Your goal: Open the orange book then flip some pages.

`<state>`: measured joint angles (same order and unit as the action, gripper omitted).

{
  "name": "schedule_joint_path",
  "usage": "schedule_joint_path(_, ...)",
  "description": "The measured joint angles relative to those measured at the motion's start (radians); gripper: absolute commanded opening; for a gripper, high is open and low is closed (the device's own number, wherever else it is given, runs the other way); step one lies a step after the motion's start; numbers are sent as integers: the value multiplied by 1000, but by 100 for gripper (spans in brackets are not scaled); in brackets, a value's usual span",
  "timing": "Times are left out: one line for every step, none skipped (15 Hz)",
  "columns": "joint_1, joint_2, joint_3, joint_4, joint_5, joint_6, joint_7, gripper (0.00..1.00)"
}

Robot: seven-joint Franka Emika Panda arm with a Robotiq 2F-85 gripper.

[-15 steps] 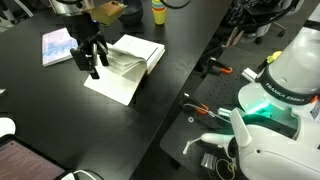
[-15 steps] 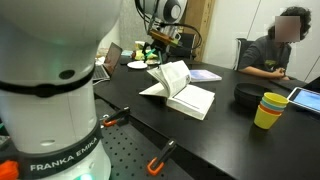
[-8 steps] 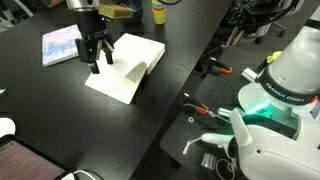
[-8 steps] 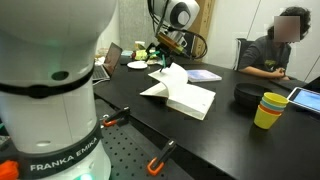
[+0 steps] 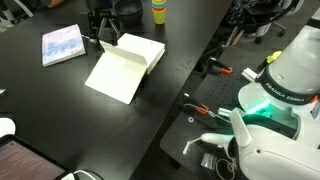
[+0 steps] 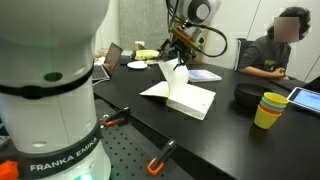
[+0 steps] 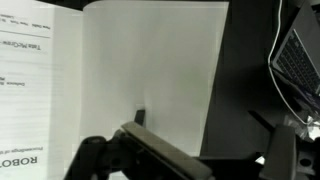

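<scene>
The orange book (image 5: 122,72) lies open on the black table, white pages up; it also shows in an exterior view (image 6: 192,98). A thin leaf stands nearly upright from the spine. My gripper (image 6: 179,55) is at the top edge of this leaf and above the book's far edge (image 5: 104,34). Its fingers look apart, with the leaf leaning against them. In the wrist view the white pages (image 7: 150,60) fill most of the picture, with a dark finger (image 7: 160,152) across the bottom. The orange cover is hidden.
A thin bluish-white book (image 5: 60,44) lies beside the open book, also in an exterior view (image 6: 206,75). Stacked yellow cups (image 6: 267,109), a laptop (image 6: 108,63) and a seated person (image 6: 272,48) are around the table. The table's edge (image 5: 185,75) runs near the book.
My gripper has moved up and away across the book, from the near page toward the far edge. Most of the raised pages have fallen over onto the book, leaving a thin leaf nearly upright.
</scene>
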<state>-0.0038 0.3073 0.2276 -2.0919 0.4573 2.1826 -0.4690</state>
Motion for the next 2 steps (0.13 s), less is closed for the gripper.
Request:
schedule_joint_path(-3,0,-10,0,0,-2,6,100)
schedule_joint_path(-4,0,-21,0,-1,-4,13,100)
